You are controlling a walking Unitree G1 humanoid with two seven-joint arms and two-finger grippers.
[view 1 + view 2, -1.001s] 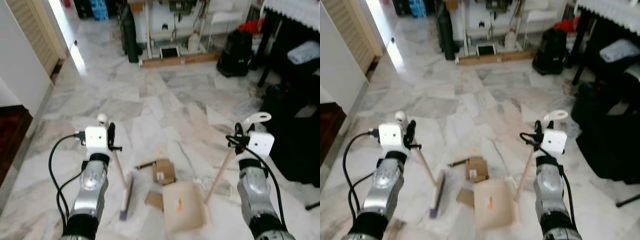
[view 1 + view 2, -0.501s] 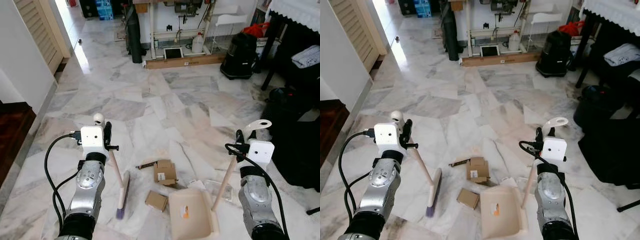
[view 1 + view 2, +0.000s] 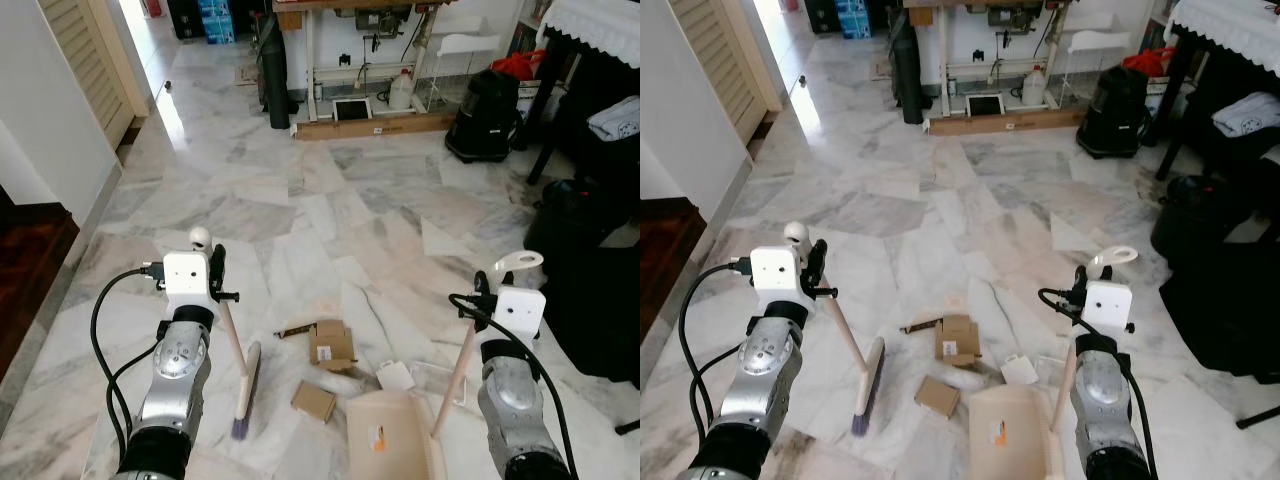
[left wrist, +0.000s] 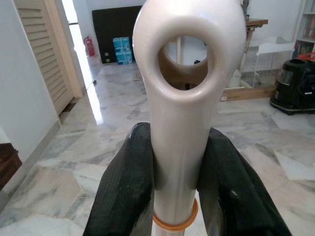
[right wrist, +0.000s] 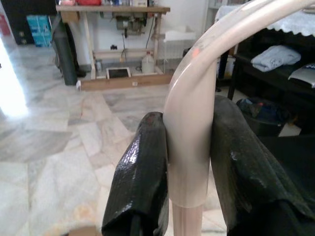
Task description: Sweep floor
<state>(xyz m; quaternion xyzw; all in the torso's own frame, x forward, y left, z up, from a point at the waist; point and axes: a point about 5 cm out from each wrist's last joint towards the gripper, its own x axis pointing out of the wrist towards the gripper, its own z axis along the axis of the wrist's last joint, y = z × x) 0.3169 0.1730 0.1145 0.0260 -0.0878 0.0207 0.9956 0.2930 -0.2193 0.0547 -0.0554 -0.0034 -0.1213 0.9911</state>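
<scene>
The broom (image 3: 240, 370) leans on the marble floor (image 3: 330, 200), its bristles just left of the cardboard scraps (image 3: 328, 345). The left gripper (image 4: 174, 172) is clamped tight around its handle top. The right gripper (image 5: 189, 162) is closed on the handle of the dustpan (image 3: 392, 440), which rests just right of the scraps.

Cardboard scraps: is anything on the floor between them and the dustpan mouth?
Nothing visible blocks them. The cardboard scraps lie on bare marble between the broom head, held by the left gripper, and the dustpan, held by the right gripper. A white paper piece lies beside the dustpan mouth.
</scene>
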